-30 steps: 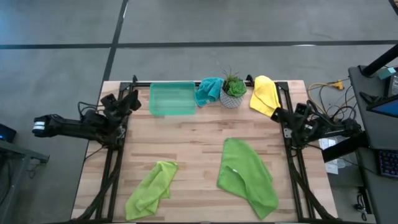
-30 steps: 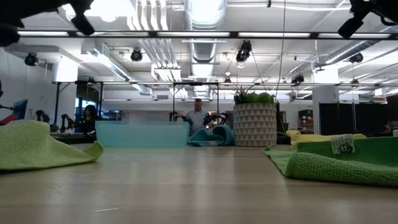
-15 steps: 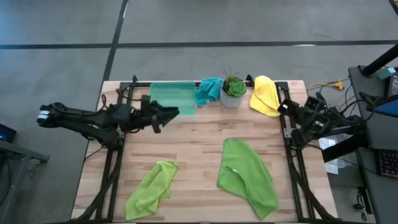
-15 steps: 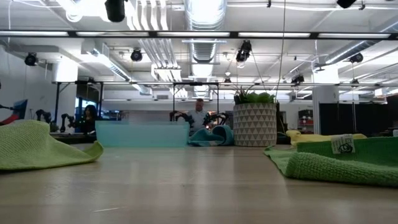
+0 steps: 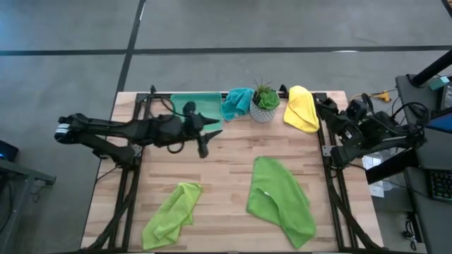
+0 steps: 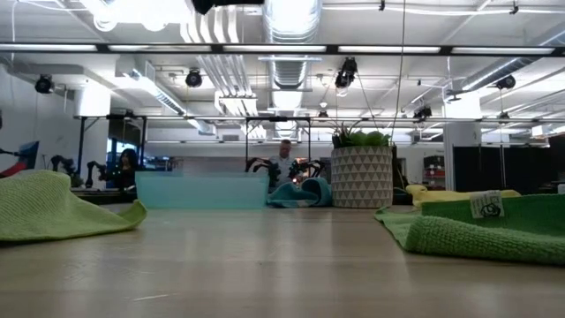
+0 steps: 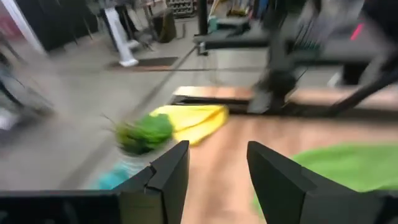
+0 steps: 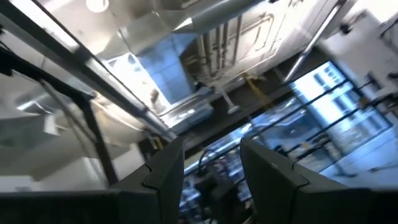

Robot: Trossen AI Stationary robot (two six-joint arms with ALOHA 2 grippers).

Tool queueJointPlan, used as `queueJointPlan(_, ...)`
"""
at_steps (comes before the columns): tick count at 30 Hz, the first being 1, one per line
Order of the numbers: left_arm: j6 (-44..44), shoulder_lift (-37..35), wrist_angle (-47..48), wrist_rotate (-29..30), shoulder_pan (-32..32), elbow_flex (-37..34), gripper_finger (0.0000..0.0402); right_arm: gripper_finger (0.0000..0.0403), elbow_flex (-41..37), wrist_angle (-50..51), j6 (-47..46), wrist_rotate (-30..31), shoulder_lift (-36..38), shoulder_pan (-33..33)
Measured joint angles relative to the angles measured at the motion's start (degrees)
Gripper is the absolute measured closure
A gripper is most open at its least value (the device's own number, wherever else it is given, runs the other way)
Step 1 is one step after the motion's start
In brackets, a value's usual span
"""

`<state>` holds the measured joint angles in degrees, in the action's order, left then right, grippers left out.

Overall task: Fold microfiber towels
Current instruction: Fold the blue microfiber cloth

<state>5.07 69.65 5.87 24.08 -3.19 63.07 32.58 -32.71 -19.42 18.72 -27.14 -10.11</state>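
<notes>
Several microfiber towels lie loose on the wooden table. A large lime green one (image 5: 280, 199) is spread flat near the front right. A smaller lime green one (image 5: 172, 213) is crumpled at the front left. A teal one (image 5: 238, 102) and a yellow one (image 5: 301, 108) are bunched along the far edge. My left gripper (image 5: 212, 131) hovers open in front of the tray, pointing toward the table's right, with nothing between its fingers (image 7: 168, 177). My right gripper (image 5: 326, 109) is open at the table's right edge by the yellow towel. It is tipped up toward the ceiling, its fingers (image 8: 165, 171) holding nothing.
A see-through green tray (image 5: 195, 111) stands at the far edge, left of the teal towel. A small potted plant (image 5: 265, 103) stands between the teal and yellow towels. Dark frame rails (image 5: 131, 183) run along both table sides. Bare wood (image 5: 226, 159) lies mid-table.
My left gripper has swung from the table's left edge out over the table toward the right, sinking slightly and rolling about its own axis. My right gripper has risen at the right edge and tipped upward. All towels have stayed where they were.
</notes>
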Motion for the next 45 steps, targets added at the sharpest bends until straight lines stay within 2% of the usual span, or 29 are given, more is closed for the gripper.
queueJointPlan(3,9.7,3.9,-0.3,2.0,2.7,0.3,0.0252,0.025,2.0,0.0,1.5,2.8,-2.0,0.0)
queueJointPlan(6,13.3,8.7,0.0,1.7,6.3,0.1,0.0252,0.025,3.2,0.2,1.4,3.0,-3.9,0.0)
queueJointPlan(12,13.3,17.0,0.6,-8.7,13.0,0.1,0.0252,0.025,5.7,0.2,-3.6,3.0,-8.2,0.0)
queueJointPlan(16,13.1,20.8,4.0,-11.3,17.1,2.7,0.0252,0.025,8.4,0.1,-4.9,2.8,-12.4,0.0)
queueJointPlan(21,5.9,26.4,8.9,-20.5,22.9,8.6,0.0252,0.025,12.2,0.3,-3.0,2.3,-17.4,0.0)
queueJointPlan(23,4.2,29.0,10.4,-21.7,24.5,11.2,0.0252,0.025,13.4,0.8,-1.2,2.3,-18.7,0.0)
queueJointPlan(29,1.3,36.9,9.8,-21.8,26.7,19.5,0.0252,0.025,16.5,6.3,6.0,2.3,-18.0,0.1)
queueJointPlan(35,1.3,45.4,10.1,-21.5,27.2,25.9,0.0252,0.025,20.7,16.1,7.0,2.3,-13.5,0.1)
queueJointPlan(39,1.2,50.0,10.2,-17.0,27.2,27.1,0.0252,0.025,23.6,23.9,6.8,2.3,-11.2,0.1)
queueJointPlan(42,1.3,51.2,9.5,-13.1,27.2,27.1,0.0252,0.025,25.5,28.6,6.6,2.3,-9.6,0.1)
queueJointPlan(45,1.3,51.8,7.4,-11.6,27.4,26.9,0.0252,0.025,26.6,31.3,6.6,2.3,-8.3,0.1)
